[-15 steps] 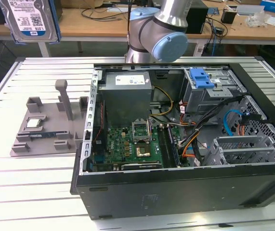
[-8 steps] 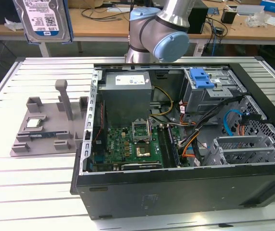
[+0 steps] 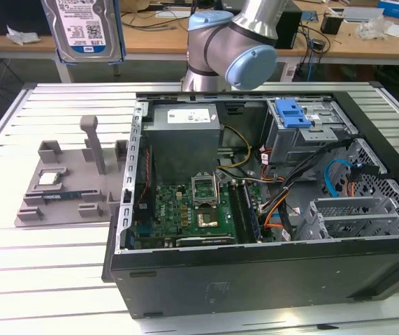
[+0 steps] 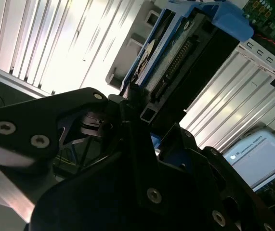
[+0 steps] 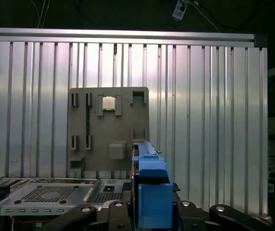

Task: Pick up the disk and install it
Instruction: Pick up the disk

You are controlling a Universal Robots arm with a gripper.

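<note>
Blue-framed and silver, the disk [image 3: 87, 26] is held up in the air over the grey fixture tray [image 3: 31, 216], with the gripper [image 4: 136, 102] clamped tight on its edge. The tray holds a processor chip [image 3: 49, 179]. The open computer case [image 3: 255, 279] contains a motherboard [image 3: 185, 209], a power supply [image 3: 184, 136] and a blue clip [image 3: 293, 113].

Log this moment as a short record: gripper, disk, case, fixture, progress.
gripper: shut on the disk
disk: held in the air off the table, at the exterior view's upper left
computer case: open, lying on the table
gray fixture: on the table, exterior view's left of the case; processor chip sits in it
progress: disk picked up, not yet in the case
</note>
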